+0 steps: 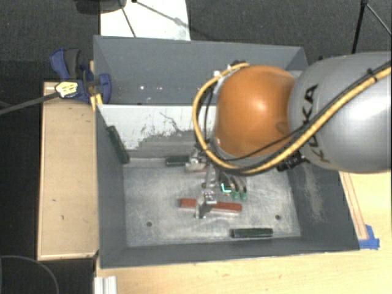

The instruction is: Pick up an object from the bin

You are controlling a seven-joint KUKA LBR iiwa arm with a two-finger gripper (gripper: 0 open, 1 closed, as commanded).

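My gripper reaches down from under the orange wrist cover to the middle of the bin floor. Its tip is right on a flat red-brown bar, which lies crosswise on the floor and sticks out to both sides of it. A small green-and-teal piece sits just behind and to the right of the gripper, partly under the wrist. Whether the bar is gripped cannot be seen.
A dark stick with a green stripe lies near the bin's front wall. A short dark piece rests at the foot of the back wall, and a long dark bar leans in the left back corner. The arm covers the bin's right back part.
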